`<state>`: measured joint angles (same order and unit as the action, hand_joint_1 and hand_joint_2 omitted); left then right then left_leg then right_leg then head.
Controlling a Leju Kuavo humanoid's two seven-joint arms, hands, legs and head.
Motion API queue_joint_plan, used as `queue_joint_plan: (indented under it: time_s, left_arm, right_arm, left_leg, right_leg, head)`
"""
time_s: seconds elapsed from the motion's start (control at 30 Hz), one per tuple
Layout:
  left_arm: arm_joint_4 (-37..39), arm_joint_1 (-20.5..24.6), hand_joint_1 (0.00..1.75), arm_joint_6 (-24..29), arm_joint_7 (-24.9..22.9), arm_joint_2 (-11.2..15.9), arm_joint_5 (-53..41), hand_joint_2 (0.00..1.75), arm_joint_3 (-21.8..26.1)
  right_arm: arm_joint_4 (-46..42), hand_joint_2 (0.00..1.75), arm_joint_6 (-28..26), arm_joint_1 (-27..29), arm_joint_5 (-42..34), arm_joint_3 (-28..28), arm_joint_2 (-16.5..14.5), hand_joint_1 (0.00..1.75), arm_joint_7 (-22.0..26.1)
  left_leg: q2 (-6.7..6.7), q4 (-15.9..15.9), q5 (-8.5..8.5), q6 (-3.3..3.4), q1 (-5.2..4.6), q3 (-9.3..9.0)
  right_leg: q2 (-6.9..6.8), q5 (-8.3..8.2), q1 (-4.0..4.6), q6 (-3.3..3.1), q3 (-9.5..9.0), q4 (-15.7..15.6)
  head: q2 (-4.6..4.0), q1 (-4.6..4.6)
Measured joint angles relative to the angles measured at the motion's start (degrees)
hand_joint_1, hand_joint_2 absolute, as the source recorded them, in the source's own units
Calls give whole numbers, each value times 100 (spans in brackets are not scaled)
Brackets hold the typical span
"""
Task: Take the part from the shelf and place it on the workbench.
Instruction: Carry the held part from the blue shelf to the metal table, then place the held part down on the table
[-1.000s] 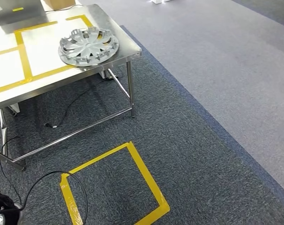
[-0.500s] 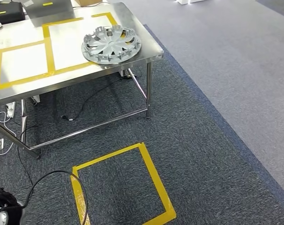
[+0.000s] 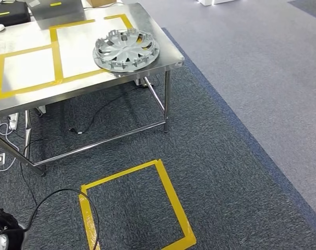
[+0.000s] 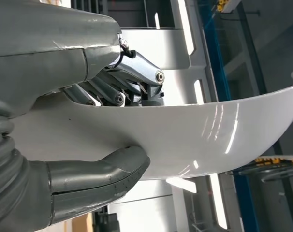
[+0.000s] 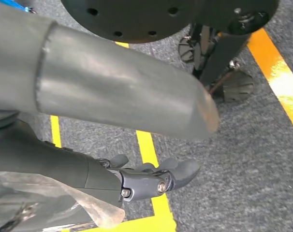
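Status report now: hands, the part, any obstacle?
Left hand grips white curved part. Right hand hangs over floor, holding nothing visible. Workbench ahead, hubcap on it.

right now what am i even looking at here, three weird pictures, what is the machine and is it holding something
These come from one two-legged humanoid robot with two arms and hands. The wide picture is taken from its head, looking down at a grey carpet with a yellow tape square and a steel workbench marked with yellow tape. A silver wheel cover lies near the bench's corner.

The other two pictures come from cameras at the wrists, so they look turned. In the left wrist view, the left hand grips a smooth, curved white part, thumb on one side and fingers on the other. In the right wrist view, the right hand hangs over the carpet, its fingers apart, holding nothing I can see.
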<state>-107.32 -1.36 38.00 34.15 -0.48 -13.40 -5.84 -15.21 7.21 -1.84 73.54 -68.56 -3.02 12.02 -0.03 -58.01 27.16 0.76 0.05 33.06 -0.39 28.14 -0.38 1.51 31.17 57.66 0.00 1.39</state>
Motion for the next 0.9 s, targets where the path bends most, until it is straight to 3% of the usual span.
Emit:
queue_joint_plan:
  time_s: [0.07, 0.1, 0.17, 0.23, 0.27, 0.3, 0.37, 0.43, 0.53, 0.6, 0.67, 0.73, 0.77, 0.8, 0.83, 0.9]
  left_arm:
    - [-2, -2, 175, 14, 28, 2, -21, 175, 0]
    - [-3, 0, 175, 19, 43, 3, -20, 175, 0]
    - [-4, 1, 175, 23, 73, 5, 6, 175, 1]
    - [-3, -7, 175, 26, 91, 5, 25, 175, 2]
    - [-3, -13, 175, 28, 96, 4, 28, 175, 2]
    - [-2, -17, 175, 31, 99, 4, 32, 175, 2]
    - [-2, -21, 175, 35, 102, 4, 45, 175, 2]
    - [-2, -23, 175, 36, 105, 4, 61, 175, 2]
    - [-3, -33, 175, 37, 114, 4, 88, 175, 2]
    - [-4, -33, 175, 39, 129, 5, 101, 175, 2]
    - [-4, -31, 175, 40, 149, 11, 111, 175, 2]
    - [-3, -41, 175, 40, 162, 18, 127, 175, 2]
    - [-2, -48, 175, 40, 164, 20, 137, 175, 3]
    - [-2, -51, 175, 40, 167, 21, 143, 175, 3]
    - [-2, -52, 175, 40, 169, 22, 146, 175, 3]
    - [-2, -53, 175, 40, 170, 27, 149, 175, 4]
  right_arm:
    - [0, 0, 2, 5, 10, 1, -5, 0, -1]
    - [0, 0, 8, -2, 14, 1, -8, 0, -1]
    - [0, 0, 20, -17, 18, -1, -8, 0, 0]
    - [1, 0, 36, -3, 21, -1, -10, 0, 0]
    - [1, 0, 42, 9, 24, -1, -12, 0, 0]
    - [2, 0, 47, 18, 27, -1, -14, 0, 1]
    - [2, 0, 54, 24, 36, -1, -14, 0, 4]
    - [2, 0, 61, 16, 47, -1, -13, 0, 8]
    - [1, 0, 62, 33, 61, -1, -13, 0, 16]
    - [0, 0, 55, 47, 68, -1, -16, 0, 27]
    - [0, 0, 46, 35, 72, -1, -19, 0, 37]
    - [0, 0, 42, 32, 74, -1, -19, 0, 41]
    - [0, 0, 41, 38, 75, -1, -19, 0, 44]
    - [0, 0, 40, 43, 76, -1, -19, 0, 48]
    - [0, 0, 38, 45, 77, -1, -19, 0, 51]
    - [0, 0, 33, 46, 77, -1, -19, 0, 56]
  left_leg:
    - [-26, 36, 3, 98, 11, -51]
    - [-30, 44, 3, 133, 18, -87]
    - [-31, 50, 15, 180, 21, -132]
    - [-39, 47, 42, 207, 10, -146]
    - [-48, 46, 62, 211, 7, -164]
    - [-60, 45, 87, 206, 4, -196]
    - [-77, 44, 159, 179, 3, -293]
    - [-81, 38, 236, 129, -7, -370]
    - [-88, 0, 279, 35, -15, -413]
    - [-79, -247, 246, -11, -13, -331]
    - [-65, -858, 346, -73, 7, 9]
    - [-58, -1502, 669, -128, 35, 443]
    - [-54, -1646, 789, -143, 44, 586]
    - [-50, -1616, 790, -151, 51, 648]
    - [-44, -1407, 653, -153, 56, 622]
    - [-12, -704, 127, -145, 60, 451]
  right_leg:
    - [-8, -10, -11, 76, 10, 75]
    - [-2, 60, -16, 99, 73, 200]
    - [18, 366, -21, 127, 380, 758]
    - [27, 660, -22, 153, 821, 1472]
    - [28, 681, -22, 161, 966, 1652]
    - [29, 569, -22, 160, 997, 1596]
    - [31, 74, -22, 135, 757, 910]
    - [37, -160, -6, 76, 478, 239]
    - [32, -129, 15, -41, 336, 20]
    - [24, -143, -10, -101, 224, -24]
    - [19, -89, -32, -145, 100, -57]
    - [20, 0, -34, -162, 9, -62]
    - [21, 49, -34, -160, -45, -62]
    - [21, 98, -35, -153, -109, -62]
    - [22, 150, -38, -143, -180, -62]
    - [21, 266, -39, -98, -307, -59]
  head:
    - [0, 9]
    - [0, 21]
    - [0, 41]
    - [0, 48]
    - [0, 48]
    - [0, 48]
    - [0, 49]
    - [1, 37]
    - [1, 20]
    - [0, 19]
    - [0, 7]
    - [0, -1]
    - [0, 0]
    - [0, -1]
    - [0, -1]
    - [0, -3]
